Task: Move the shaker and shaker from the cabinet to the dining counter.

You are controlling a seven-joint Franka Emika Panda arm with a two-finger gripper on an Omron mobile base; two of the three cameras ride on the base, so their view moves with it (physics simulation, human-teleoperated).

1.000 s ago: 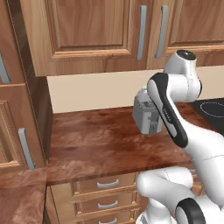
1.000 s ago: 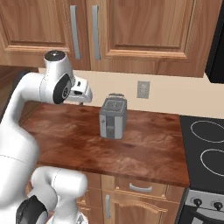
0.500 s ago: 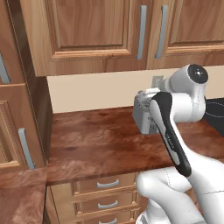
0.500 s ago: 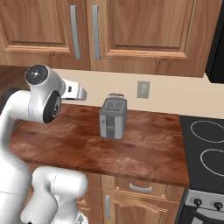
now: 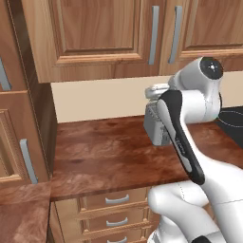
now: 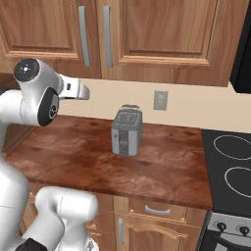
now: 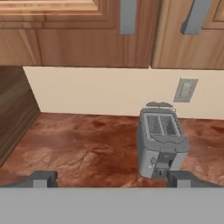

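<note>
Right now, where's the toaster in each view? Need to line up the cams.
Left base view: toaster right of centre on the worktop, mostly hidden behind the arm.
Right base view: toaster at centre, standing clear on the worktop.
Hand view: toaster right of centre, low.
Shared landmark: wall outlet just behind the toaster, up and to its right.

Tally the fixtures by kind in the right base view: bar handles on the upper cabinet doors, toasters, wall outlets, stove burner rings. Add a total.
Bar handles: 2
Toaster: 1
Wall outlet: 1
Burner rings: 2
Total: 6
</note>
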